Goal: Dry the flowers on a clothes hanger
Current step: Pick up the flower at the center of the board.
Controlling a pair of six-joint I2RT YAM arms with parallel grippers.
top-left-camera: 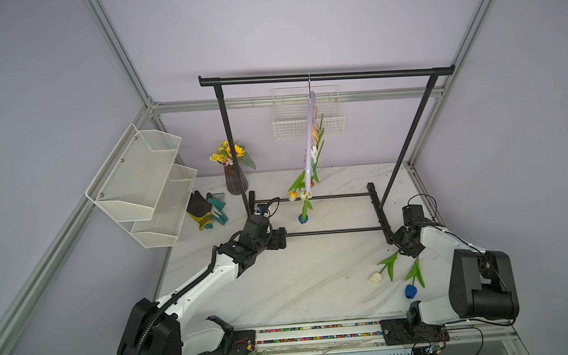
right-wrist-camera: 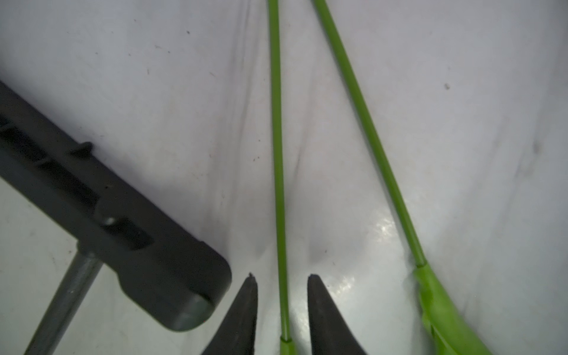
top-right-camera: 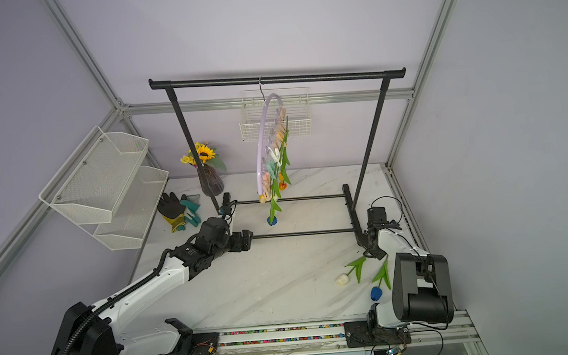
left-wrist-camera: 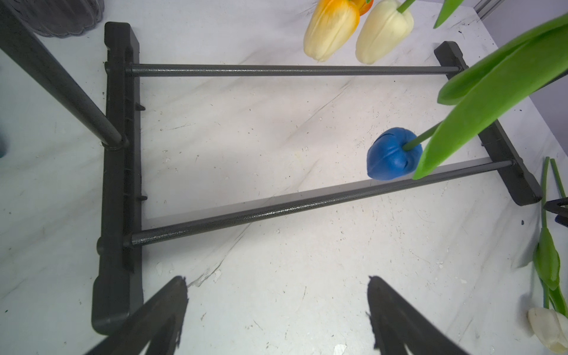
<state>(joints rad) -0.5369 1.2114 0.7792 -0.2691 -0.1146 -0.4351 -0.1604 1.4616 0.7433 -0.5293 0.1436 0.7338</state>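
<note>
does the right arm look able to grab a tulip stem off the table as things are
Probably yes: the right gripper sits low over the table, jaws either side of one green stem, nothing between. The second stem and the rack foot lie clear to the sides.

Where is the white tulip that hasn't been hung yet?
In both top views, the white tulip lies on the marble table, right side, beside the loose blue tulip, stem toward the right gripper.
</note>
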